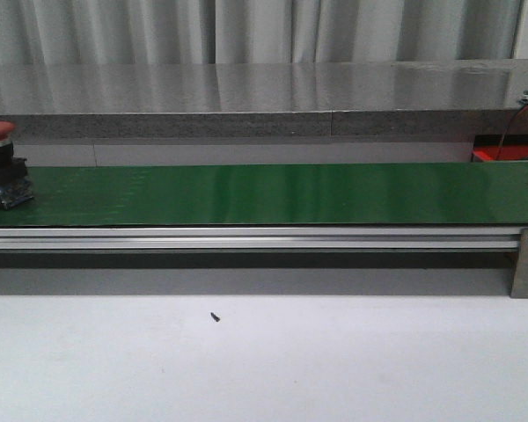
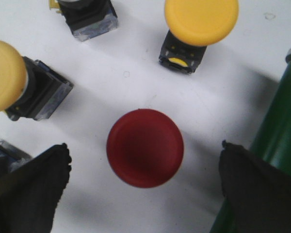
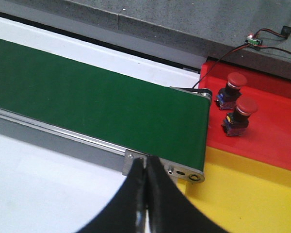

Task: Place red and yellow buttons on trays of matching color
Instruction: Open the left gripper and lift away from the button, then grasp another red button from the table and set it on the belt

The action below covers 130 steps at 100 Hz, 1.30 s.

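Front view. Green belt (image 1: pixel 273 193) runs across the whole width on an aluminium rail (image 1: pixel 246 239), above a white tabletop (image 1: pixel 334 360). One red button (image 1: pixel 0 165), with a dark body, stands upright on the belt at its far left end. A small dark speck (image 1: pixel 215 317) lies on the tabletop in front of the belt. Behind the belt, a grey ledge (image 1: pixel 246 97) and curtains (image 1: pixel 246 31). At the belt's right end, a strip of red tray (image 1: pixel 502 155) shows beyond it, with wires (image 1: pixel 521 110) above. Neither claw is in this view.

Left wrist view. Left claw (image 2: pixel 144 182): fingers (image 2: pixel 31 191) wide apart, holding nothing. Between them, seen cap-on, a second red button (image 2: pixel 145 147) stands on the white tabletop (image 2: pixel 131 73), touching neither finger. Beyond it, a yellow button (image 2: pixel 200 26) stands upright with its body showing; another yellow button (image 2: pixel 12 82) stands upright to one side; a dark button body (image 2: pixel 87 17) is cut by the frame edge, cap colour not visible. The belt's green edge (image 2: pixel 276 141) passes just beside one finger.

Right wrist view. Right claw (image 3: pixel 146 194): fingers (image 3: pixel 126 204) pressed together, nothing between them. It hangs over the belt's (image 3: pixel 97 102) near end corner. Past that end lies the red tray (image 3: pixel 271 131), carrying two red buttons (image 3: pixel 231 86), (image 3: pixel 240 115) close to the belt end, near each other, both upright. The yellow tray (image 3: pixel 247 194) adjoins the red tray, on the claw's side. Wires (image 3: pixel 242 46) run over the ledge behind the red tray.
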Motion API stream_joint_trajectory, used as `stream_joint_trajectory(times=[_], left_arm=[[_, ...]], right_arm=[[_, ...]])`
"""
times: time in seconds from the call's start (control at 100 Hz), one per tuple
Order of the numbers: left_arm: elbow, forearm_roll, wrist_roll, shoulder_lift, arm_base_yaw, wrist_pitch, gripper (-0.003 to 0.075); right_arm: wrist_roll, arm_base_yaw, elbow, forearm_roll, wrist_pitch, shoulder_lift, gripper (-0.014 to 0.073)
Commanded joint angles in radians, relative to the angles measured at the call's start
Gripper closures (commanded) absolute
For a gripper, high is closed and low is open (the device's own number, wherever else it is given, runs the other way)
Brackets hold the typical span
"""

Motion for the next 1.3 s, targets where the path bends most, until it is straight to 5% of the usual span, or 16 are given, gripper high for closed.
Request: stream_joint_trajectory(times=[0.0,0.2,0.49,0.69,0.95,1.29], left_arm=[[-0.032,-0.002,-0.007,-0.038,0.003,-0.060,0.0111],[-0.033,-0.004,-0.007,-0.030,0.003,-0.099,0.0145],[-0.033,-0.006,-0.007,-0.030,0.003,-0.130,0.0407],[-0.033,-0.006,-0.007,-0.030,0.003,-0.130,0.0514],[-0.035,-0.017,-0.007,-0.048,0.003,-0.094,0.0586],[-0.035,-0.030,-0.007,-0.294,-0.001,-0.008,0.0587]], right_arm=[[0.000,0.002,-0.026,0.017,-0.072,0.003,0.0690],[0.000,0.002,-0.026,0.017,-0.072,0.003,0.0690],[0.000,0.002,-0.026,0.017,-0.072,0.003,0.0690],[0.000,0.002,-0.026,0.017,-0.072,0.003,0.0690],[0.000,0.002,-0.026,0.017,-0.072,0.003,0.0690],[0.000,0.002,-0.026,0.017,-0.072,0.003,0.0690]])
